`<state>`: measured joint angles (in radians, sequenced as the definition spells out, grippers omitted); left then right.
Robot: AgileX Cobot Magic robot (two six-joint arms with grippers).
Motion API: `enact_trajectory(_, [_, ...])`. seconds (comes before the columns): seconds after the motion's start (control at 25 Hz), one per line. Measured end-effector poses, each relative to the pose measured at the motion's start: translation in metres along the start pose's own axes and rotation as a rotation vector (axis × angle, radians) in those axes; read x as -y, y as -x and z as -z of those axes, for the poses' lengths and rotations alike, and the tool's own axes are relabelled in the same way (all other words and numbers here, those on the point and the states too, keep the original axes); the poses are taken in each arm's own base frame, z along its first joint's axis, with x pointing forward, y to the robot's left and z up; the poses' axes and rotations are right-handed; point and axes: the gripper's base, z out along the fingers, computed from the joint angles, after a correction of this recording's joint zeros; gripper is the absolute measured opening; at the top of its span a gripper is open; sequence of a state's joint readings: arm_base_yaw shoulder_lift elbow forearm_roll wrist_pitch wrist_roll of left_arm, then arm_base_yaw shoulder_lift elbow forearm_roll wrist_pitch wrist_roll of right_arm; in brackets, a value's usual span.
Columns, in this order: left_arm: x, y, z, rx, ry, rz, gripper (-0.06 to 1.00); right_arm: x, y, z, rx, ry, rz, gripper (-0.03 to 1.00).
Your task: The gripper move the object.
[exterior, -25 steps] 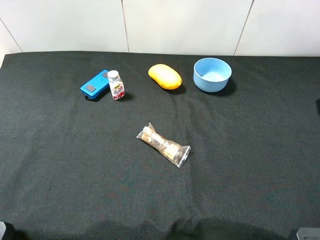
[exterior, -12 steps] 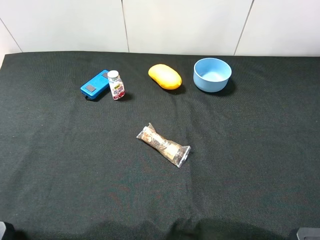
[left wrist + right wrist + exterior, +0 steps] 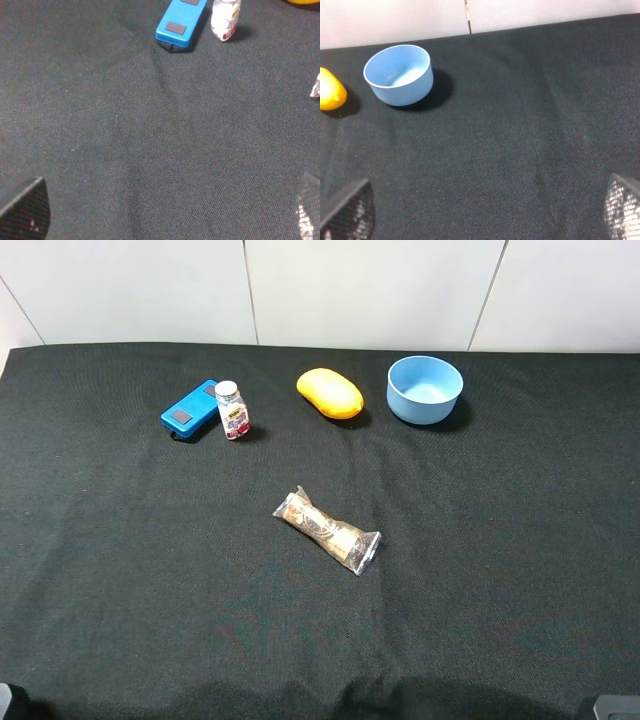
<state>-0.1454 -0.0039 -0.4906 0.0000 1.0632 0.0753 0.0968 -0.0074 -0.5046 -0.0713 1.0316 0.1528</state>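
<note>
The small clear bottle (image 3: 233, 411) with a white cap and a red-and-yellow label stands upright at the back left of the black cloth, beside a blue box (image 3: 190, 409). It also shows in the left wrist view (image 3: 225, 19), far ahead of my left gripper (image 3: 167, 210). That gripper is open and empty, with its fingertips (image 3: 25, 209) at the frame's corners. My right gripper (image 3: 485, 210) is open and empty too, high over bare cloth, with its fingertips (image 3: 347, 210) set wide apart. In the high view only small bits of the arms show at the bottom corners.
A yellow mango-shaped object (image 3: 330, 393) and a light blue bowl (image 3: 425, 389) sit at the back, the bowl also in the right wrist view (image 3: 398, 74). A clear-wrapped brown snack bar (image 3: 328, 530) lies mid-table. A white wall runs behind the table's far edge.
A dark sliver at the right edge of the high view one second ago is gone. The objects have not moved.
</note>
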Motion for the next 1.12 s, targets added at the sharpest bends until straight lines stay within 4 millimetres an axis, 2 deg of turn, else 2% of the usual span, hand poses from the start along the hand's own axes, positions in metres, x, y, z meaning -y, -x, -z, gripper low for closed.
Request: enact_trajectory(1.12, [0.0000, 0.0000, 0.0000, 0.000, 0.000, 0.000, 0.97, 0.0000, 0.0000, 0.0000, 0.000, 0.000, 0.003, 0.69])
